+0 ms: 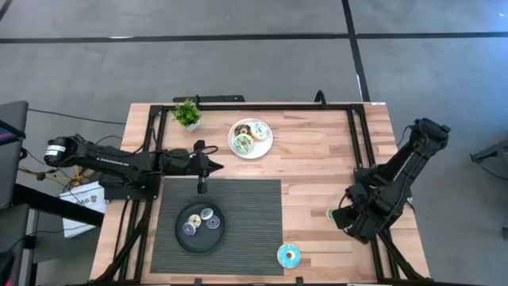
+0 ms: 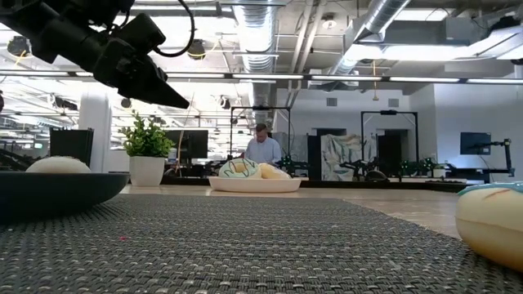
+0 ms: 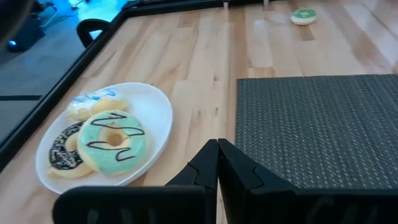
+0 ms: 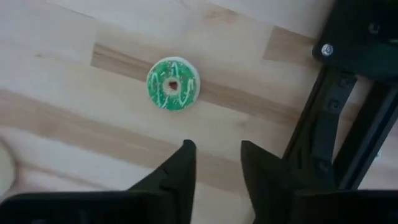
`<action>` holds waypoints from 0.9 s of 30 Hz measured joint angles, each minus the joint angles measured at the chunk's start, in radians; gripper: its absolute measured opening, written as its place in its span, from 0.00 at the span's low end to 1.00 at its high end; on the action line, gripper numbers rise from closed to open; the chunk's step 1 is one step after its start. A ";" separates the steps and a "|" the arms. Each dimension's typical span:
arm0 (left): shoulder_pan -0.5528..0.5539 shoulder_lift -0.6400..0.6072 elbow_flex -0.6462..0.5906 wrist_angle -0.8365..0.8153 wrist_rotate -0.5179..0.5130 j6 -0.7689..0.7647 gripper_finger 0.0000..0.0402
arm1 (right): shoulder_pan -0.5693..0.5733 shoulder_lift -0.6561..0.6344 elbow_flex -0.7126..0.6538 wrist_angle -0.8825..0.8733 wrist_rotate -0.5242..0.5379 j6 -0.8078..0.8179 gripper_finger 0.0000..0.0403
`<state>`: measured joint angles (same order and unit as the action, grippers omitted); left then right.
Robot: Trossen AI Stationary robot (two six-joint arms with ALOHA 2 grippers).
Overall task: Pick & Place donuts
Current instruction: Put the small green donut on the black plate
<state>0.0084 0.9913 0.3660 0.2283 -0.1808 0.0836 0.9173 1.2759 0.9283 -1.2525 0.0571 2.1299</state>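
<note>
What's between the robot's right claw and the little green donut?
Nothing: the right wrist view shows bare wood between the right gripper and the small green donut.

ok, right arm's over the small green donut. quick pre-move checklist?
1. Right gripper open: ok, gap shows between its fingers.
2. Small green donut in reach ahead of it: ok, lying flat on bare wood, nothing touching it.
3. Gripper centred on the donut: not ok, donut sits off to one side of the gap.
4. Left gripper out of the way: ok, shut, hovering near the mat edge.
5. Black dish has room: ok, four small donuts in it.
</note>
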 joint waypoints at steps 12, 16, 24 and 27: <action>0.039 0.000 0.000 0.004 0.024 0.002 0.00 | -0.047 0.260 0.000 0.054 -0.004 -0.136 0.63; 0.038 0.000 0.000 0.010 0.044 0.003 0.00 | -0.084 0.299 0.000 0.113 0.032 -0.200 0.70; 0.038 0.000 0.000 0.009 0.044 0.002 0.00 | -0.121 0.223 -0.155 0.353 0.056 -0.276 0.73; 0.038 0.000 0.000 0.008 0.044 0.002 0.00 | -0.111 0.181 -0.230 0.367 0.059 -0.204 0.73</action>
<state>0.0467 0.9916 0.3664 0.2366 -0.1366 0.0856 0.8062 1.4568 0.6981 -0.8856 0.1158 1.9264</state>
